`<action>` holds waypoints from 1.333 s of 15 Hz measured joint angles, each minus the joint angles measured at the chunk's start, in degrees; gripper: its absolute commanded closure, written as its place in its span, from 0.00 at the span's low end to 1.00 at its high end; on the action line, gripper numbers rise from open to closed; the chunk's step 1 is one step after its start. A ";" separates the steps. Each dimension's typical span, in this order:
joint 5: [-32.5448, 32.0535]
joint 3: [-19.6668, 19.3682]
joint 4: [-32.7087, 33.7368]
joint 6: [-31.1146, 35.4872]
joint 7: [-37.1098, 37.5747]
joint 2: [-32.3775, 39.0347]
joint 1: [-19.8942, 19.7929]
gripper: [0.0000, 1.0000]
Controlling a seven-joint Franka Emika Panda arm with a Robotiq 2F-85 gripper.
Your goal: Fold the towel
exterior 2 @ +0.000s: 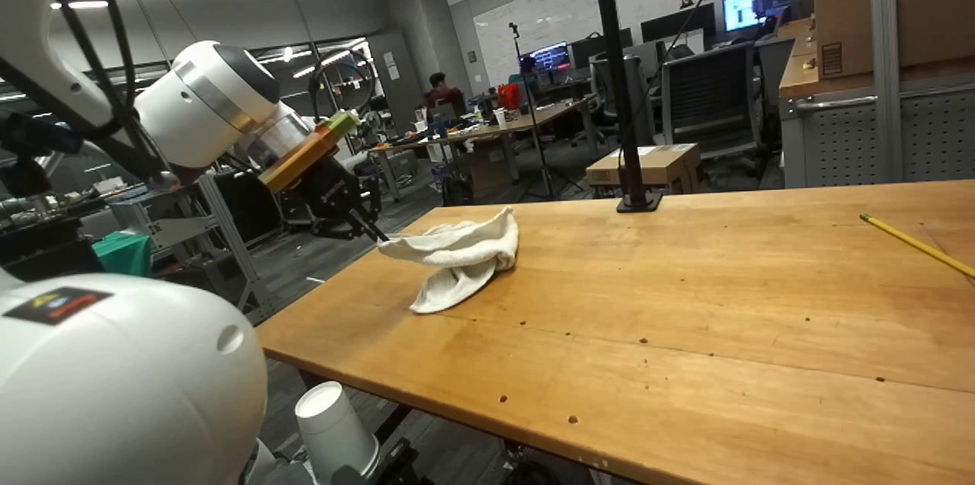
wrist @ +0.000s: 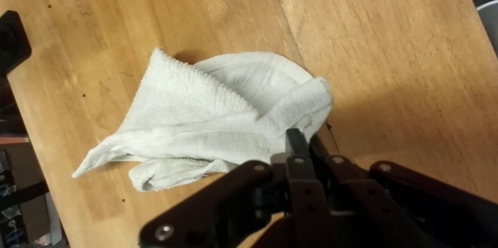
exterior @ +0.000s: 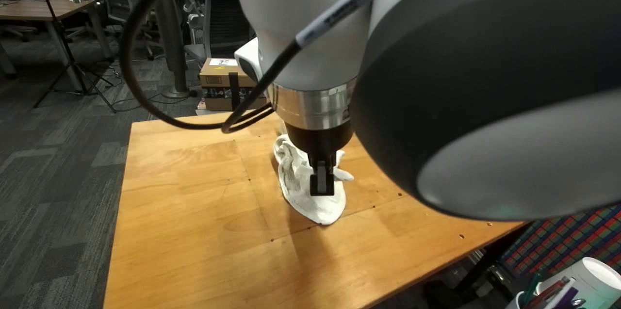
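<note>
A white towel lies crumpled on the wooden table in both exterior views and in the wrist view. It is partly folded over itself, with a pointed corner and several creases. My gripper has its fingers close together on the towel's edge in the wrist view. In an exterior view, the gripper pinches one end of the towel and holds it raised above the table, while the rest droops onto the wood. The gripper covers part of the towel in an exterior view. The pinched cloth between the fingertips is mostly hidden.
The wooden table has its edge near the towel. A black post with a square base stands on it beyond the towel. A yellow pencil lies on the table. A cardboard box stands past the edge; white cups stand below it.
</note>
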 measured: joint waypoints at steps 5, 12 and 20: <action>0.02 0.78 -0.11 -0.43 0.20 2.74 0.50 0.28; 0.02 0.63 -0.11 -0.81 0.20 3.76 0.50 0.00; 2.35 -0.62 -0.29 1.27 0.20 4.38 0.45 0.00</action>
